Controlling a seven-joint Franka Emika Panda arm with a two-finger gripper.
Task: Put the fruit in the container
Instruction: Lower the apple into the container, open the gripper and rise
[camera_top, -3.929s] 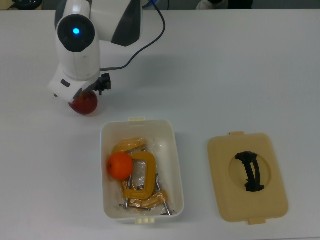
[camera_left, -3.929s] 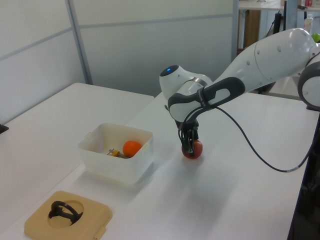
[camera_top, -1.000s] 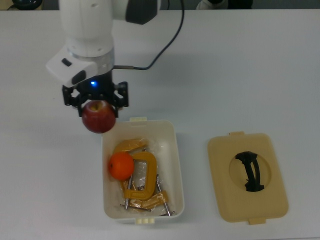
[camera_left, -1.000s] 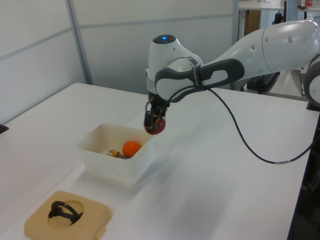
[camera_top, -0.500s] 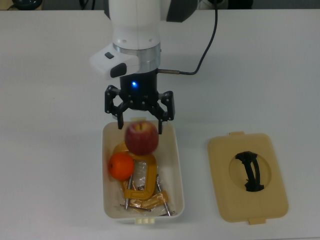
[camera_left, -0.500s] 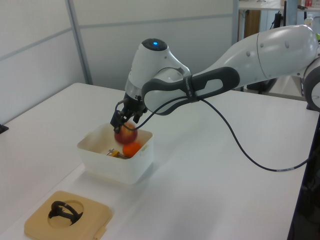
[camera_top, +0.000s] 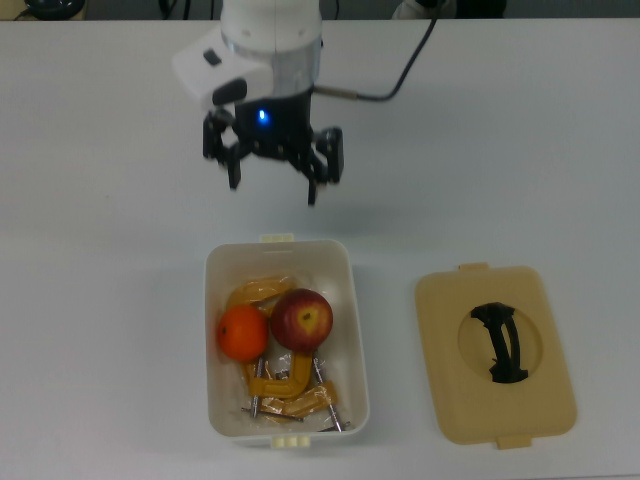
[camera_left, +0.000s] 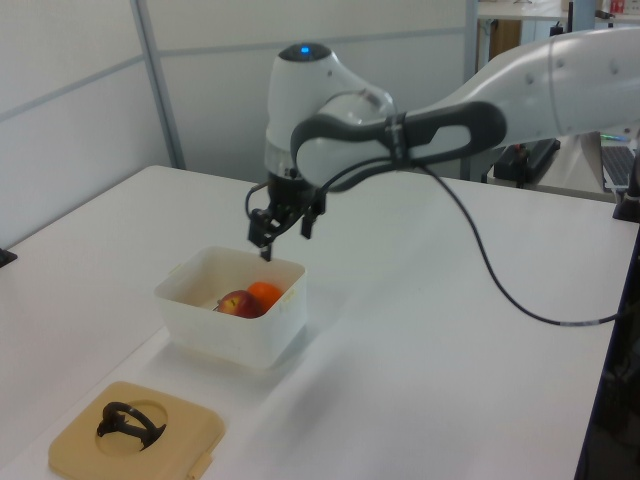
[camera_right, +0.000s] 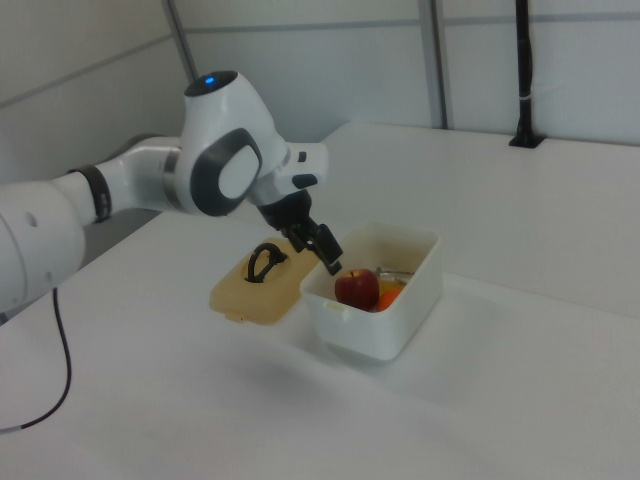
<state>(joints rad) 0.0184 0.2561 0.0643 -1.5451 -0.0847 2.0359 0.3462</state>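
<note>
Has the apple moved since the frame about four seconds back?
Yes. The apple went from the table at the container's upper left, top view, to inside it beside the orange.

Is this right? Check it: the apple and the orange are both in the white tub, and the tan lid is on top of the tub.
Not quite. The apple and the orange are both in the white tub, but the tan lid is not on it. The top view shows the lid lying flat on the table, to the top view's right of the tub and apart from it.
</note>
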